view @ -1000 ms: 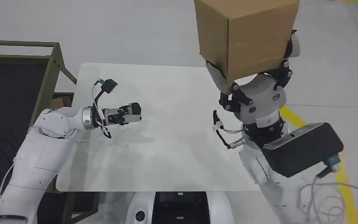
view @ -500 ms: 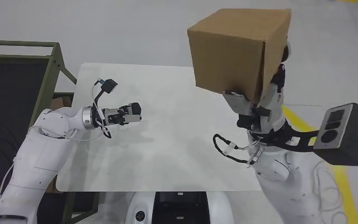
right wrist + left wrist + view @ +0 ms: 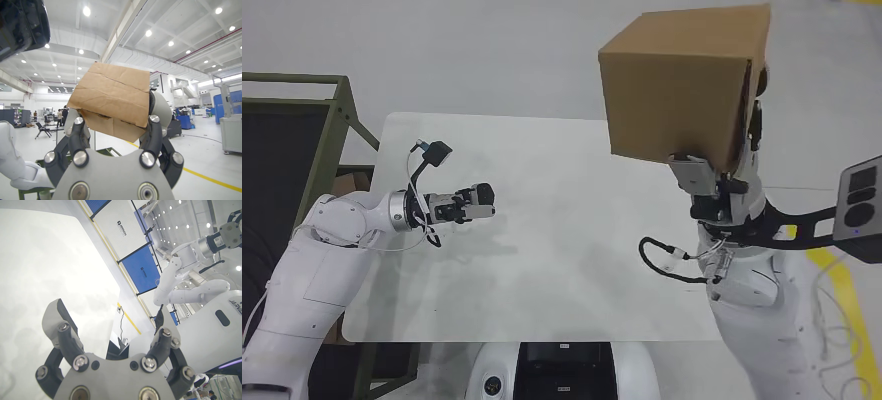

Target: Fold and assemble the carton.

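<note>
My right claw (image 3: 697, 172) is raised high beside the right edge of the white tabletop (image 3: 562, 260), pointing upward, with my forearm standing nearly upright under it. It holds the carton (image 3: 682, 85), a brown cardboard box folded into a closed cube. The carton is lifted well off the tabletop and sits above its far right corner. From my right wrist, the claw (image 3: 115, 113) is closed on the carton (image 3: 111, 98), one finger pressing each side of its lower end. Creases run across the facing panel, and a seam between folded flaps shows underneath. My left claw (image 3: 477, 201) hangs over the left part of the tabletop, a little in from the left edge. That arm is bent at the elbow, with the forearm lying level and aimed toward the middle. From my left wrist, this claw (image 3: 110, 307) is spread wide with nothing between its dark pads (image 3: 66, 315). The tabletop (image 3: 47, 256) runs out past it to a rounded corner. A broad stretch of white surface separates my two claws. A green metal frame (image 3: 342, 105) stands just beyond the tabletop's left edge, and a yellow floor line (image 3: 832, 290) runs past the right side.
</note>
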Controlling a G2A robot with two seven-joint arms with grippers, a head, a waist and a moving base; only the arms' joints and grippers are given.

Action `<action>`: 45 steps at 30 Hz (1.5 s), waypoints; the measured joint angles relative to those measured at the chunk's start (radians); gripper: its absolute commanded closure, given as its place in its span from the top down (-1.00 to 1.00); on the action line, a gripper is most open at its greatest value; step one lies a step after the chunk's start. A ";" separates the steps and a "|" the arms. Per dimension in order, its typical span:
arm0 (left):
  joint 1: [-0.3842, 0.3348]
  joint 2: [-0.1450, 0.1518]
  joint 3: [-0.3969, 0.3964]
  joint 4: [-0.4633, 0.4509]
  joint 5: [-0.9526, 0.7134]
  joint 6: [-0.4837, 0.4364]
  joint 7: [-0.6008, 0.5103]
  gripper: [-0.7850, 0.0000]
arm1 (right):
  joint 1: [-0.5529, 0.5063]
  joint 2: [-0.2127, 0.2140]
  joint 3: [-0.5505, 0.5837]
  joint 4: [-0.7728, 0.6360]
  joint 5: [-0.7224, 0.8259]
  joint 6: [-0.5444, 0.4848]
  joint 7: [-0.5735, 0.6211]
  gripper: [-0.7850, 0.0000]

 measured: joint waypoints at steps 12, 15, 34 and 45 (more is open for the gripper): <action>0.000 0.000 0.000 0.000 0.000 0.000 0.000 1.00 | -0.100 0.000 -0.085 -0.112 -0.768 0.301 -0.099 -1.00; 0.000 0.000 0.000 0.000 0.000 0.000 0.000 1.00 | -0.128 -0.001 -0.122 -0.132 -0.923 0.386 -0.080 -1.00; 0.000 0.000 0.000 0.000 0.000 0.000 0.000 1.00 | -0.163 -0.025 -0.261 -0.138 -1.319 0.665 0.039 -1.00; 0.000 0.000 0.000 0.000 0.000 0.000 0.000 1.00 | -0.182 -0.023 -0.170 -0.126 -0.919 0.450 0.045 -1.00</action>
